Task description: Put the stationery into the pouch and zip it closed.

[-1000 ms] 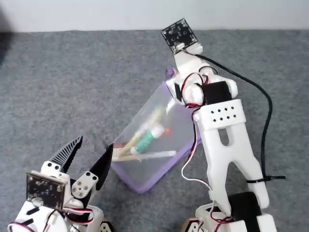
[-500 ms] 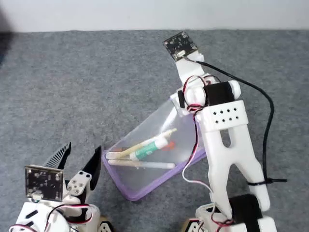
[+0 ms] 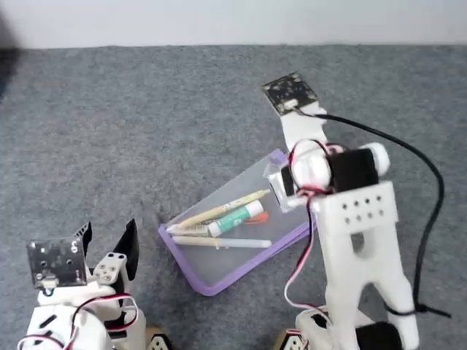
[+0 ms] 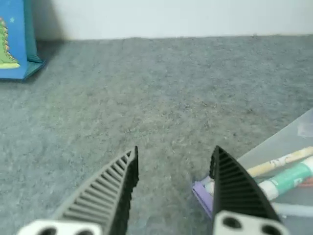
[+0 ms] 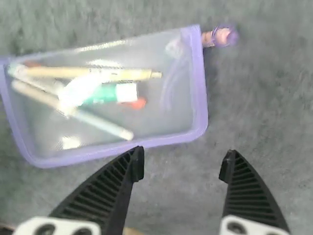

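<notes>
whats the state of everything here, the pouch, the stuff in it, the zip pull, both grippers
translucent purple-edged pouch: lying flat on the grey carpet, held by neither gripper
pens and green-and-white tube: inside the pouch, lying flat
purple zip pull: at a corner end of the pouch; zip line too unclear to call shut
left gripper: open, empty, beside a pouch corner
right gripper: open, empty, over the pouch's long edge

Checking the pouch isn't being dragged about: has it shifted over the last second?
Yes. The pouch has swung round flatter: its far corner now lies further from the white wall.
</notes>
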Controlling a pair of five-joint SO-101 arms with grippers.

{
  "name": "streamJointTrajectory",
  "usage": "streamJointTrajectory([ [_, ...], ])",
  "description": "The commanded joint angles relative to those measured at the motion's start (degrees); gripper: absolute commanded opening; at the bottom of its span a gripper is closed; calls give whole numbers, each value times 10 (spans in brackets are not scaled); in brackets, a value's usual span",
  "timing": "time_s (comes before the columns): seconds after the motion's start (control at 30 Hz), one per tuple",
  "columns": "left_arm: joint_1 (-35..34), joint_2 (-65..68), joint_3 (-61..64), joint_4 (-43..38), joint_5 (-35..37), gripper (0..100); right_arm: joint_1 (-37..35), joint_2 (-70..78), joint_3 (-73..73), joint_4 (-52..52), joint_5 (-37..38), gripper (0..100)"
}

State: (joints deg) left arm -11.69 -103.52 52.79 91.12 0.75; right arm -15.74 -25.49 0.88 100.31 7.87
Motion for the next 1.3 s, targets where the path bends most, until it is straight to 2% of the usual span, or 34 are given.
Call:
streamJointTrajectory([
  [0.0, -5, -3, 0, -1, 7, 235, 1, -68, -9, 25, -31, 262],
  [0.27, -7, -3, 80, -104, 5, 235, 4, -296, 223, 23, -34, 262],
  [0.47, -5, -3, 182, -149, 4, 239, 4, -516, 425, -72, -33, 262],
  [0.63, -4, -3, 252, -161, 4, 238, 4, -645, 570, -120, -31, 247],
  [0.7, -4, -3, 278, -171, 4, 236, 4, -669, 598, -141, -32, 183],
  [0.8, -4, -3, 315, -189, 5, 220, 4, -681, 627, -159, -30, 18],
  [0.83, -4, -3, 326, -196, 5, 200, 4, -681, 635, -162, -30, 1],
  [0.9, -4, -3, 340, -208, 5, 142, 5, -681, 651, -169, -30, 52],
  [1.03, 11, -3, 353, -217, 4, 7, 5, -682, 691, -189, -29, 9],
  [1.1, 34, -3, 364, -214, 6, 17, 13, -685, 709, -211, -29, 12],
  [1.27, 84, -3, 415, -232, 4, 13, 89, -685, 785, -247, -29, 8],
])
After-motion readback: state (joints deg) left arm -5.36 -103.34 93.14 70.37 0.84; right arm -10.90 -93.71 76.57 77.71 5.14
